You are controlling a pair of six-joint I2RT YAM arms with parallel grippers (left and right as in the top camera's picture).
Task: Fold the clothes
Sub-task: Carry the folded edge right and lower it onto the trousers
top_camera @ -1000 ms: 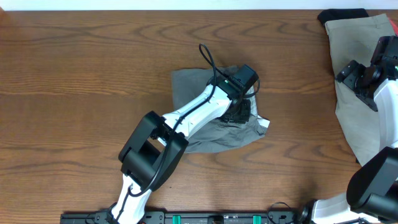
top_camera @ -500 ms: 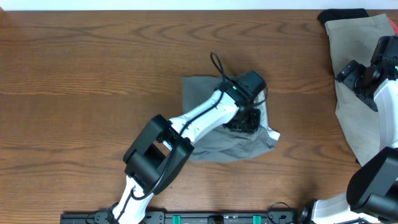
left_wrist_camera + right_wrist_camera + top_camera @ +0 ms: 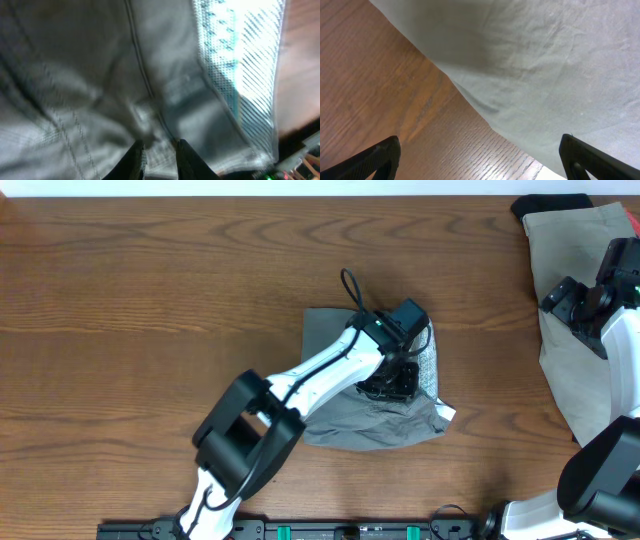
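The mid-grey shorts (image 3: 335,330) lie bunched near the table's middle, with pale speckled waistband lining (image 3: 430,365) and a white tag (image 3: 447,413) at their right side. My left gripper (image 3: 392,383) is part open at the grey shorts (image 3: 100,75); in the left wrist view the fingertips (image 3: 159,152) are apart over the cloth beside the lining (image 3: 245,60). The paler beige-grey pair (image 3: 570,350) lies at the right edge. My right gripper (image 3: 560,298) hovers over it, open and empty, fingers wide apart (image 3: 480,160) above its edge (image 3: 545,65).
A black item (image 3: 548,202) lies at the far right corner, above the beige pair. Bare wooden table (image 3: 140,310) spreads to the left of the grey shorts and between the two garments. A dark rail (image 3: 330,530) runs along the front edge.
My left gripper has dragged the grey shorts to the right and a little toward the front; the cloth moved with it. The right arm has not moved.
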